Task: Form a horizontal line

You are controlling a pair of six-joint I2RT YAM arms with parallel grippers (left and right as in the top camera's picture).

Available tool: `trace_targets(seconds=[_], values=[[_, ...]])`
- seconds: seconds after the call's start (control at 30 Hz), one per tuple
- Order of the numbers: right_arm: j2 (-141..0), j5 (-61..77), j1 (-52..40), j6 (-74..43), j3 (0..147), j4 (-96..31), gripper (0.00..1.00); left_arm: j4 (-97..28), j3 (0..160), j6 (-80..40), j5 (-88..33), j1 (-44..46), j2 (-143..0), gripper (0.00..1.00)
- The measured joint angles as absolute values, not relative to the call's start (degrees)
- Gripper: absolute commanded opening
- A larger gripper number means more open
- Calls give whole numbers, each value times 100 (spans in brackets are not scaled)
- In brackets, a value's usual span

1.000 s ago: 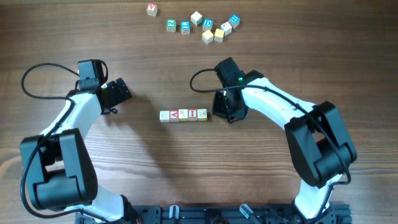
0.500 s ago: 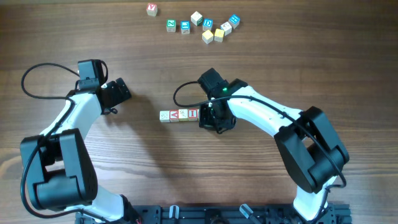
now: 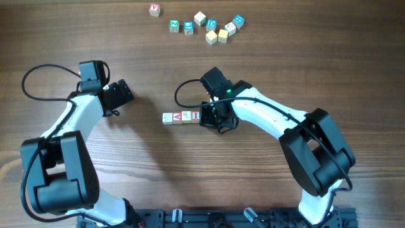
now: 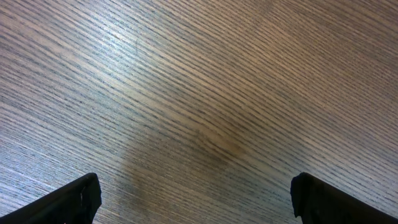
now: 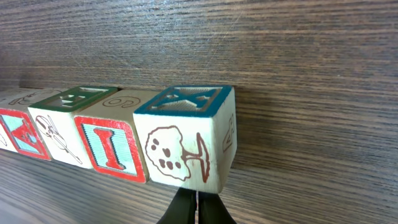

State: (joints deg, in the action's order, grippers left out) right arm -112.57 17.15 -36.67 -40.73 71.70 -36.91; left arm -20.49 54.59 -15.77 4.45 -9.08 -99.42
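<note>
Worktop: the wooden worktop carries everything.
Right pincer: the right pincer is pressed together and holds nothing. Its tips sit low at the 3 o'clock end of the row; whether they touch the last cube I cannot tell.
Left pincer: the left pincer is spread wide and empty over bare wood, well apart from the row toward 9 o'clock.
Loose cubes: a cluster of loose cubes lies far off toward 12 o'clock, with a lone cube toward 11.
Horizontal line: the horizontal line sits mid-worktop, running from 9 to 3 o'clock. From overhead four cubes show, and the 3 o'clock end is hidden under the right pincer.
End cube: the end cube, teal-sided with a tree on its top, stands flush against the red I cube.
Progress: the row looks straight and gapless, so the task seems essentially done. At most a last nudge and drawing the right pincer clear are left.
</note>
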Motion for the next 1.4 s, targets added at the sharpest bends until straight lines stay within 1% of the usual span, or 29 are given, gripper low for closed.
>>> trace_targets(seconds=[0.1,0.27,0.3,0.33,0.37,0.4,0.43,0.47,0.57,0.73,0.8,0.97,1.07,1.4], values=[[-11257,1717,-3667,-4071,7172,-3758,4,-2051,5459,-1577,445,-908,-9942,100],[-11257,1732,-3607,-3997,7172,-4440,6,-2051,5459,-1577,445,-908,-9942,100],[-11257,1717,-3514,-3885,7170,-4499,13,-2051,5459,-1577,445,-908,-9942,100],[-11257,1706,-3382,-3782,7170,-4519,27,-2051,5459,-1577,445,-908,-9942,100],[-11257,1678,-3221,-3704,7170,-4519,40,-2049,5459,-1577,445,-908,-9942,100],[-11257,1549,-2954,-3605,7170,-4515,70,-2049,5459,-1577,445,-908,-9942,100],[-11257,1422,-2794,-3564,7170,-4497,83,-2051,5459,-1577,445,-908,-9942,100],[-11257,1227,-2665,-3544,7170,-4425,99,-2049,5459,-1577,445,-908,-9942,100],[-11227,506,-2324,-3326,7216,-3959,100,-2049,5459,-1577,447,-908,-9942,100],[-11231,-161,-2003,-2836,7214,-3739,100,-2049,5459,-1577,445,-908,-9942,100],[-11231,-207,-2016,-2775,7212,-3494,100,-2051,5459,-1577,445,-908,-9942,100],[-11244,-274,-2016,-2709,7199,-2342,100,-2051,5459,-1577,445,-908,-9942,100],[-11253,-287,-2016,-2709,7188,-1876,100,-2051,5459,-1577,445,-908,-9942,100],[-11253,-287,-2016,-2709,7188,-1754,100,-2049,5459,-1577,445,-908,-9942,100]])
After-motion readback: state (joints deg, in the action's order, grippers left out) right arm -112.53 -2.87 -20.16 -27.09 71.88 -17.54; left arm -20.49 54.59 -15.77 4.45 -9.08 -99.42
